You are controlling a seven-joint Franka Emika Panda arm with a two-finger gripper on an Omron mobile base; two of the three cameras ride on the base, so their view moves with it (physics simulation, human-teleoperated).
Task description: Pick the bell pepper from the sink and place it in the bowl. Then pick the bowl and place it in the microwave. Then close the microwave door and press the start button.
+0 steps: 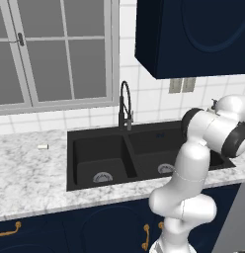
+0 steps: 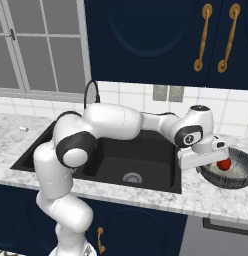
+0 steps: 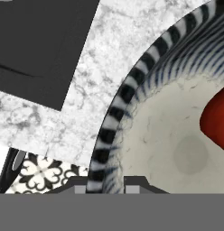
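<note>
At the bowl's (image 3: 132, 113) near rim my tool (image 3: 110, 184) sits with one fingertip on either side, clamped on the striped wall. Beyond it the bell pepper (image 2: 224, 164) already lies inside. I judge the microwave steps remain.

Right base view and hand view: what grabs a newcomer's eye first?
The shiny red bell pepper lying inside the ribbed dark grey bowl, on the marble counter right of the matte black double sink. Then the white arm's gripper straddling the bowl's striped rim, one fingertip inside it and one outside.
</note>
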